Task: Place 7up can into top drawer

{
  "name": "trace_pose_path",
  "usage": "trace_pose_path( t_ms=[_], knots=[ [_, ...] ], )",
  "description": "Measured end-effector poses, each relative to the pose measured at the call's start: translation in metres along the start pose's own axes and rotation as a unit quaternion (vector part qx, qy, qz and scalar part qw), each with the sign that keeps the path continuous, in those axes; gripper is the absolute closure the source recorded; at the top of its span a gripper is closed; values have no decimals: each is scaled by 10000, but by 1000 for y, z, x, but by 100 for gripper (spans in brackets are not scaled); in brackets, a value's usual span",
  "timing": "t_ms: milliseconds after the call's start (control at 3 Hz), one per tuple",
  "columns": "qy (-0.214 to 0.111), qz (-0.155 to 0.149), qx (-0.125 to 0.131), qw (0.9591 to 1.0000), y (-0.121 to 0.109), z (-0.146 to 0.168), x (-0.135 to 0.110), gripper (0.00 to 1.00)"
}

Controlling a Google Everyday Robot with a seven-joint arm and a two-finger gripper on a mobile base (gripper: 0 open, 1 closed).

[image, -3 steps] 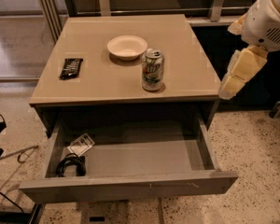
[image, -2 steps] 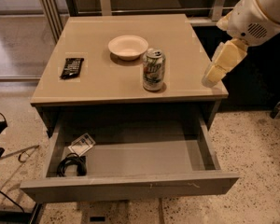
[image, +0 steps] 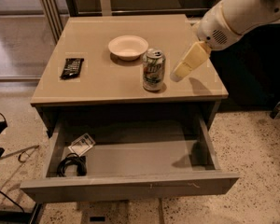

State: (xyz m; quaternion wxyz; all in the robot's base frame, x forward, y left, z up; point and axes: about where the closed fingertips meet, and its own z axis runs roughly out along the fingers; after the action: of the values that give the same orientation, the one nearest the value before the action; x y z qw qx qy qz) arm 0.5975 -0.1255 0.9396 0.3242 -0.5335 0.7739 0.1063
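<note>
The 7up can [image: 153, 70] stands upright on the tan cabinet top [image: 107, 83], near its front edge, just right of centre. The gripper [image: 179, 73] hangs above the top, a little to the right of the can and apart from it; its cream fingers point down and left toward the can. The top drawer [image: 130, 183] is pulled open below the top, its grey floor showing.
A cream bowl [image: 128, 47] sits behind the can. A black wrapped bar [image: 72, 67] lies at the top's left. In the drawer's left corner are a black cable [image: 71, 165] and a small packet [image: 82, 144]. Speckled floor surrounds the cabinet.
The gripper has moved left from beyond the cabinet's right edge to over the top, close to the can. The can and drawer have not moved.
</note>
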Motion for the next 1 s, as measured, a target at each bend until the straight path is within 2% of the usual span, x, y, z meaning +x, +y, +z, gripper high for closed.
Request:
trace_pose_path(
  t_ms=[667, 1000],
  knots=[
    [-504, 8, -200, 9985, 12, 42, -31, 0],
    [-708, -73, -149, 9974, 13, 61, -37, 0]
  ],
)
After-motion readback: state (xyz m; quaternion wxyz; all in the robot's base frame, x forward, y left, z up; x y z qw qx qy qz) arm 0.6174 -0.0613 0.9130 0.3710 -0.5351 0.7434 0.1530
